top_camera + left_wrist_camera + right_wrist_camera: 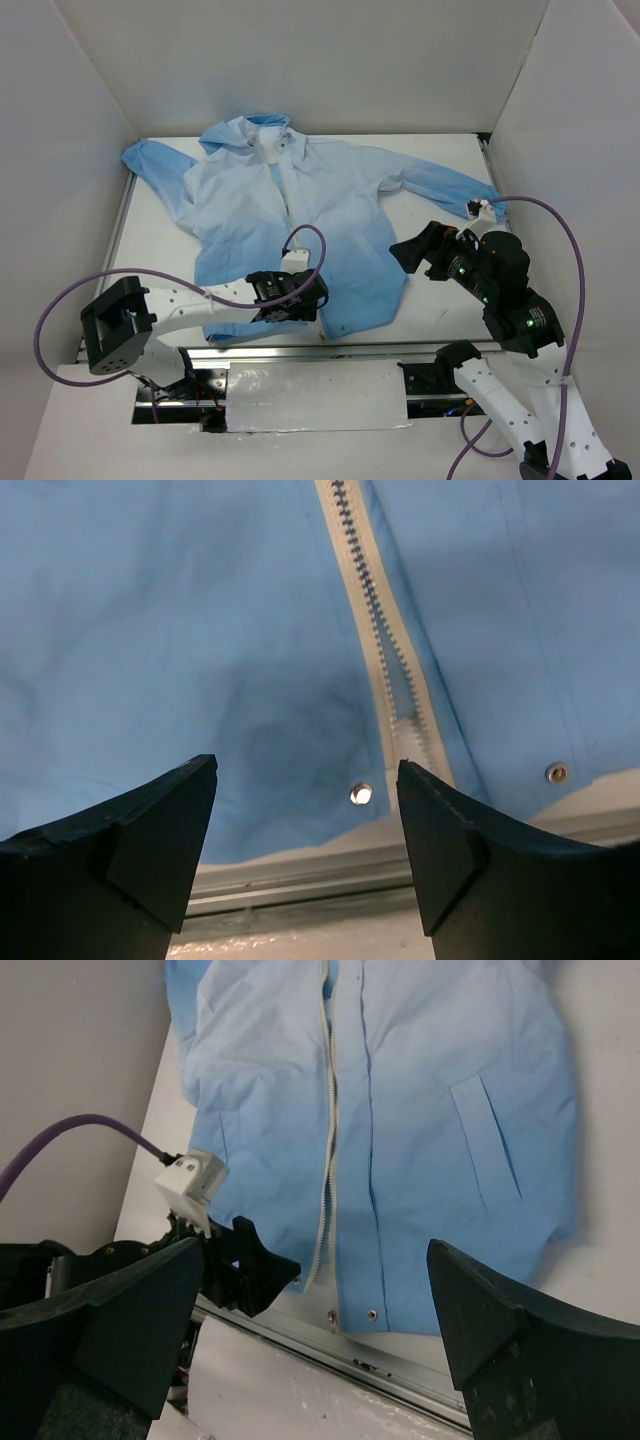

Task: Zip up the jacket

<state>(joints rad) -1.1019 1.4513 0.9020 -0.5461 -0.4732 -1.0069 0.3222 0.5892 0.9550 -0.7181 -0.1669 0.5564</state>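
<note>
The light-blue jacket [300,215] lies flat and face up on the table, hood at the far side and deeper-blue hem at the near edge. Its white zipper strip [375,610] runs down the front, with the halves parted above the hem. The small metal slider [331,1316] sits at the very bottom of the strip. My left gripper [298,305] hovers over the hem just left of the zipper's foot, open, with nothing between its fingers [150,830]. My right gripper [405,250] stands open above the jacket's right side, holding nothing.
A metal rail [300,875] runs along the table's near edge right below the hem. Silver snaps [361,793] flank the zipper's foot. White walls enclose the table on three sides. Purple cables loop from both arms.
</note>
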